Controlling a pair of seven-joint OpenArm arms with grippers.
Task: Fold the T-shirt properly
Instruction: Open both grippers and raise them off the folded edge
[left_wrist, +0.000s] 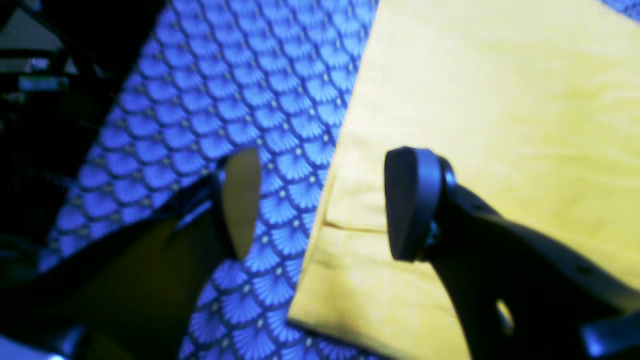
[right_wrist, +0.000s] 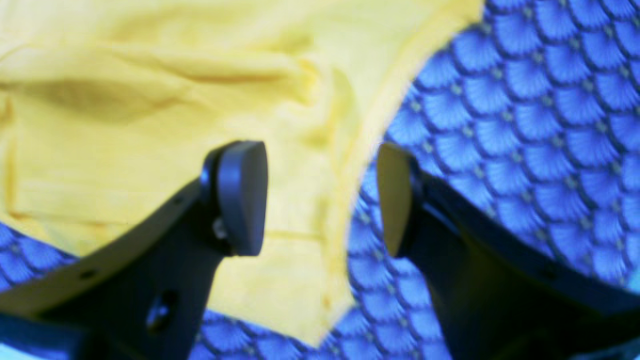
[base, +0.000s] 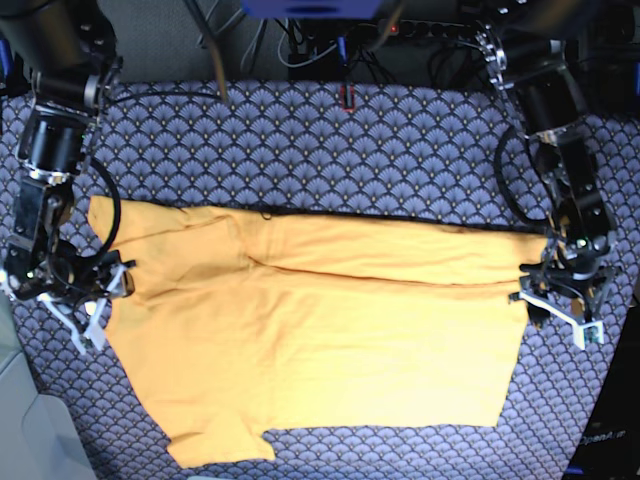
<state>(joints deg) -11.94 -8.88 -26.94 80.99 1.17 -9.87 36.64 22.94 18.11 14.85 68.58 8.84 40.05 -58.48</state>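
Left gripper (left_wrist: 322, 202) jaws stood wide, nothing between them, straddling the T-shirt's (left_wrist: 500, 125) hem-side edge. Right gripper (right_wrist: 322, 197) was the same: spread, empty, over the rumpled sleeve-side edge. Likely both sat at opposite ends because one lengthwise fold had been laid: in the base view the top strip of the shirt lay doubled onto the body, flat on the scale-patterned cloth (base: 330, 140). Lower sleeve wasn't folded yet.
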